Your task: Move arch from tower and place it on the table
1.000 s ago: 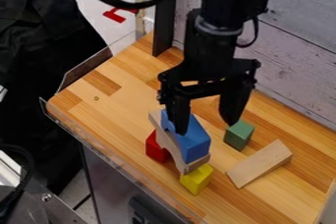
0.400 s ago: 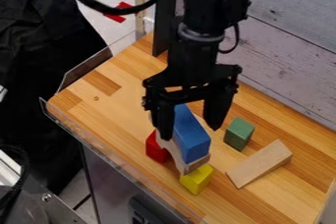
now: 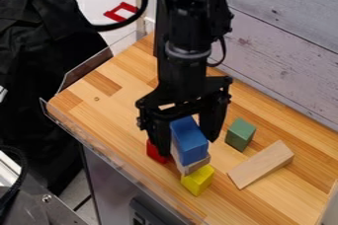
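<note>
Lowered since the last frame, the black end effector (image 3: pixel 187 144) gapes around the blue wooden block (image 3: pixel 190 142), the pale wooden arch (image 3: pixel 192 166) directly beneath, its long axis seemingly running through the gap.

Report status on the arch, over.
Gripper open, astride blue block. Wooden arch up on yellow block, not yet on table. In the way: blue block on top.

The hand (image 3: pixel 188 147) hangs with its fingers apart, one to each side of the blue block (image 3: pixel 190 142), which sits atop the wooden arch (image 3: pixel 192 168) above red (image 3: pixel 155 153) and yellow blocks (image 3: pixel 198 180). A green block (image 3: pixel 240 134) and a plain plank (image 3: pixel 261 165) rest nearby on the table (image 3: pixel 105 115).
</note>
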{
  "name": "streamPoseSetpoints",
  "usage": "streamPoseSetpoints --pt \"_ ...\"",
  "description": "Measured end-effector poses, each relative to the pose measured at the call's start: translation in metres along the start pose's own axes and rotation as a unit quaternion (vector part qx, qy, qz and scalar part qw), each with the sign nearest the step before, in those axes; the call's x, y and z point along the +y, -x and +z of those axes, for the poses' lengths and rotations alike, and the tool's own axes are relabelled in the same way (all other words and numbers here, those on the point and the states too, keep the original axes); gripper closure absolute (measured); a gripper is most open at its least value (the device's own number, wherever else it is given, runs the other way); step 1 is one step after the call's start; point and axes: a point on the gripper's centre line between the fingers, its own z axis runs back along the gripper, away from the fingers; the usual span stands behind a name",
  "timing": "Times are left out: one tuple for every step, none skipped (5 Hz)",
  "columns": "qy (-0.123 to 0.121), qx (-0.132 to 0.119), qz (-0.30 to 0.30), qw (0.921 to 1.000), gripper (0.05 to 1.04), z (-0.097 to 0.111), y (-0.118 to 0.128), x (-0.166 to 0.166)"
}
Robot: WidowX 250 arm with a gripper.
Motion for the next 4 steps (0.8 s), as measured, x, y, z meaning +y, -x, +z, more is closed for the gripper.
streamPoseSetpoints --pt "-0.008 0.001 0.003 1.0000 0.083 -0.0054 -0.0014 0.0001" --pt "-0.002 -0.002 0.001 1.0000 0.083 -0.0054 -0.0023 -0.0016" --pt "-0.001 -0.003 -0.005 1.0000 0.127 -0.0058 -0.0030 -0.0025" --pt "-0.005 -0.013 -0.017 0.9998 0.410 -0.0029 -0.0059 -0.0034"
